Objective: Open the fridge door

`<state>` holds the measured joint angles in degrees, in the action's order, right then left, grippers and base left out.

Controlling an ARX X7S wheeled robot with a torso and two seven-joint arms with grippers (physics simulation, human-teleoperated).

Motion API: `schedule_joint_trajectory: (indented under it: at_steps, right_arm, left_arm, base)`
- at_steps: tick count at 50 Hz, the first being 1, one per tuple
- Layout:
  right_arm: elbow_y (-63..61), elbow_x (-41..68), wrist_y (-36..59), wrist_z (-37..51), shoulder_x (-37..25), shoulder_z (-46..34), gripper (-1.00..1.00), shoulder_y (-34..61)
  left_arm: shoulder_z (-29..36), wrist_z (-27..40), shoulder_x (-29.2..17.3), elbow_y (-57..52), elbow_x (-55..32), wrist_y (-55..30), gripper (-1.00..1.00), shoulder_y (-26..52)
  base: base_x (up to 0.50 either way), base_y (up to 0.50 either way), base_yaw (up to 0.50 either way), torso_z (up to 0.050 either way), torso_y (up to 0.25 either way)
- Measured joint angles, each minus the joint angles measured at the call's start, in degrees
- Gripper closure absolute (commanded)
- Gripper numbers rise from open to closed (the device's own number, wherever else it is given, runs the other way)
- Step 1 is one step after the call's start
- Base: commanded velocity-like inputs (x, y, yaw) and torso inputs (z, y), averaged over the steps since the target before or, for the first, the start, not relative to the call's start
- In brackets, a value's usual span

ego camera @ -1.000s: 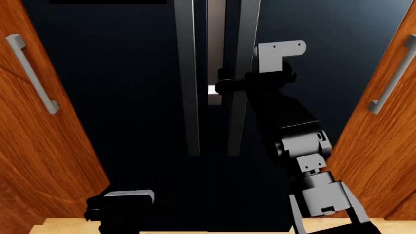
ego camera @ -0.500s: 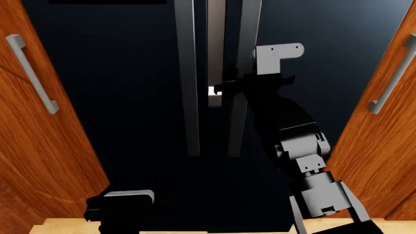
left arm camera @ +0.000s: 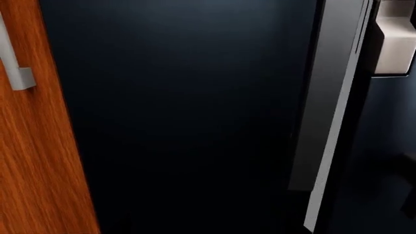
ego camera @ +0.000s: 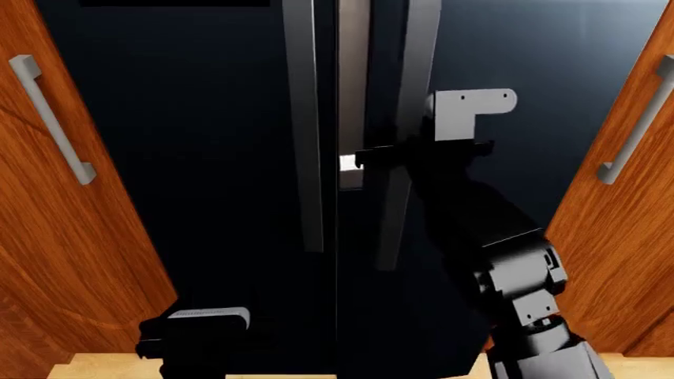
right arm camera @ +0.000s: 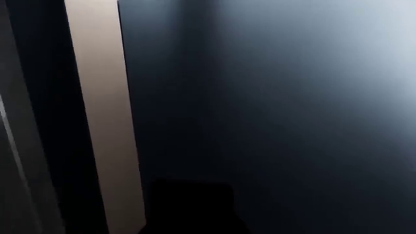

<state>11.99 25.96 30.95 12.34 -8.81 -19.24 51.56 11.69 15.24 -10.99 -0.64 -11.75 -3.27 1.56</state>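
The fridge door [ego camera: 548, 63] is the right-hand glossy black panel, with its grey bar handle [ego camera: 413, 79] along its left edge. It stands slightly ajar, and a pale strip [ego camera: 353, 79] shows in the gap beside the twin door [ego camera: 179, 158]. My right gripper [ego camera: 371, 158] is wrapped round the handle at mid-height, dark fingers crossing the bar. In the right wrist view the door [right arm camera: 293, 97] fills the frame beside a pale bar [right arm camera: 104, 122]. My left gripper [ego camera: 195, 335] hangs low in front of the twin door, touching nothing; its jaws are too dark to read.
Orange-brown cabinet doors with grey handles flank the fridge at left [ego camera: 63, 260] and right [ego camera: 621, 237]. The twin door's handle [ego camera: 302, 118] runs close to the gap, also seen in the left wrist view [left arm camera: 331, 97]. A light wooden strip [ego camera: 106, 367] lies along the bottom.
The fridge door has swung outward a little: its handle and my right gripper shifted right and down, and the gap between the doors widened. The left arm stayed still.
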Motion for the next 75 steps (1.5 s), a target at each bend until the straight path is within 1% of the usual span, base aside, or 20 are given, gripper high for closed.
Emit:
schedule_joint_trajectory:
  at_steps: [9, 20, 27, 35, 42, 52, 62, 63, 75]
  right_arm:
    - [-10.12, 2.97, 5.28, 2.59, -2.85, 1.24, 1.00, -3.99]
    - [-26.96, 6.91, 14.36, 7.87, -7.96, 4.23, 1.00, -10.88]
    - [-37.58, 9.54, 19.01, 11.29, -11.82, 8.03, 1.00, -16.50]
    - [-46.59, 14.27, 23.68, 13.77, -16.34, 14.20, 1.00, -21.95]
    - [-50.59, 20.33, 26.53, 14.82, -19.31, 19.99, 1.00, -24.88]
    - [-52.15, 29.24, 28.43, 14.60, -22.95, 27.49, 1.00, -27.50]
    - [-53.63, 35.16, 29.23, 15.72, -25.93, 33.52, 1.00, -30.75]
    - [-53.81, 35.60, 29.34, 15.90, -26.19, 34.03, -1.00, -31.04]
    - [-58.52, 41.19, 28.86, 15.98, -27.66, 37.87, -1.00, -33.04]
  left_arm:
    - [0.27, 0.31, -0.18, 0.05, -0.10, 0.08, -1.00, 0.09]
    - [0.63, 0.66, -0.43, -0.07, -0.24, 0.15, -1.00, 0.06]
    - [0.88, 0.85, -0.58, -0.18, -0.30, 0.26, -1.00, 0.01]
    - [1.28, 1.14, -0.65, -0.15, -0.20, 0.36, -1.00, 0.09]
    - [1.56, 1.39, -0.76, -0.12, -0.17, 0.41, -1.00, 0.17]
    - [1.84, 1.66, -0.95, -0.19, -0.36, 0.36, -1.00, 0.22]
    - [2.14, 1.93, -1.13, -0.11, -0.48, 0.39, -1.00, 0.30]
    - [2.18, 1.96, -1.13, -0.12, -0.48, 0.39, -1.00, 0.33]
    - [2.49, 2.29, -1.32, -0.06, -0.66, 0.48, -1.00, 0.42]
  base:
    - [0.00, 0.00, 0.00, 0.000, 0.001]
    - [0.00, 0.00, 0.00, 0.000, 0.003]
    - [0.00, 0.00, 0.00, 0.000, 0.001]
    - [0.00, 0.00, 0.00, 0.000, 0.001]
    - [0.00, 0.00, 0.00, 0.000, 0.005]
    - [0.00, 0.00, 0.00, 0.000, 0.004]
    - [0.00, 0.00, 0.00, 0.002, 0.004]
    - [0.00, 0.00, 0.00, 0.000, 0.010]
    - [0.00, 0.00, 0.00, 0.000, 0.000]
